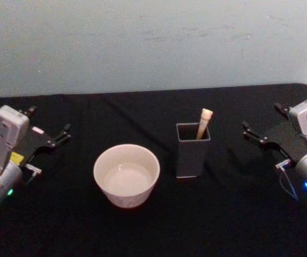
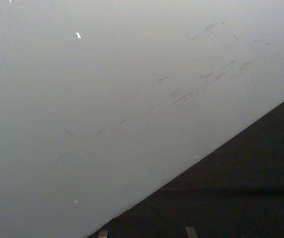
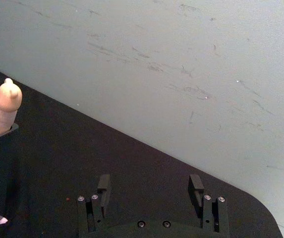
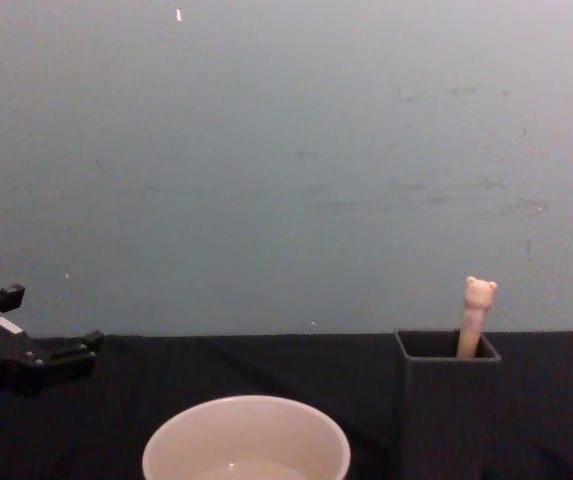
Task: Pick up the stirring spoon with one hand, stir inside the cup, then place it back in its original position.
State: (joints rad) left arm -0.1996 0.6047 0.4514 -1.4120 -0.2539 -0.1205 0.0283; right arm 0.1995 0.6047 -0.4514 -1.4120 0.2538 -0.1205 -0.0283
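Two grippers sit at the sides of the black table [image 1: 233, 214], well apart from the things in the middle. The left gripper [image 1: 50, 120] is at far left and the right gripper [image 1: 261, 116] at far right, each with fingers spread and holding nothing. The spoon [image 1: 204, 122] stands in the dark grey holder [image 1: 192, 160], leaning on its far right corner with the handle poking out. The cup [image 1: 126, 174] sits just left of the holder, slightly nearer. The head view looks down into the cup's pale inside. The chest view sees the bear head [image 4: 480, 292] side-on, and the right wrist view shows that gripper's parted fingers [image 3: 103, 186].
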